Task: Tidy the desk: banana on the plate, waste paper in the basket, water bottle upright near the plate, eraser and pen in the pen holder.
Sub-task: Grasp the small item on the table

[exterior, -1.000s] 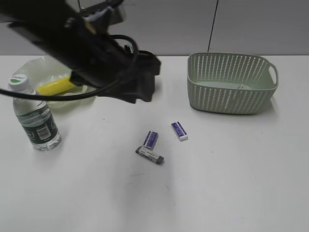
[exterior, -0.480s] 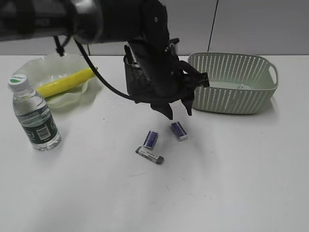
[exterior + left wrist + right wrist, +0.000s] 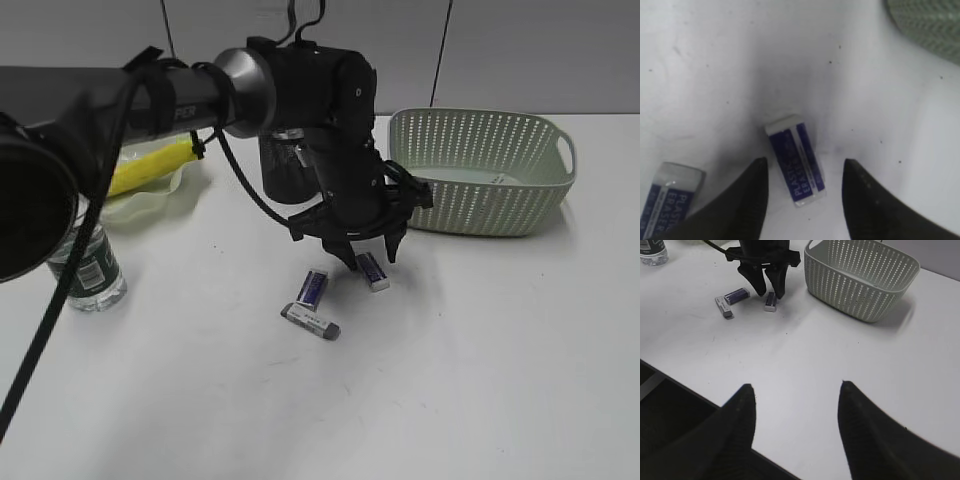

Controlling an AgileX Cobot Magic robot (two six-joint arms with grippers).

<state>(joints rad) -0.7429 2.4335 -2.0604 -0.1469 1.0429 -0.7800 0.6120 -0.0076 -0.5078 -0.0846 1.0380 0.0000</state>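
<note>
My left gripper hangs open just above the desk, its jaws either side of a blue-sleeved eraser without touching it. In the left wrist view that eraser lies slanted between the fingertips of the gripper. Two more erasers lie to its left. The banana rests on the plate. The water bottle stands upright, partly behind the arm. The pen holder stands behind the arm. My right gripper is open and empty. Pen and waste paper are out of view.
The pale-green basket stands at the back right, close to the left gripper's far side. In the right wrist view the desk's front edge runs just under the right gripper's fingers.
The left arm swung right from the plate side and came down over the rightmost eraser, its jaws widening. The erasers, the bottle and the right gripper have not moved.
</note>
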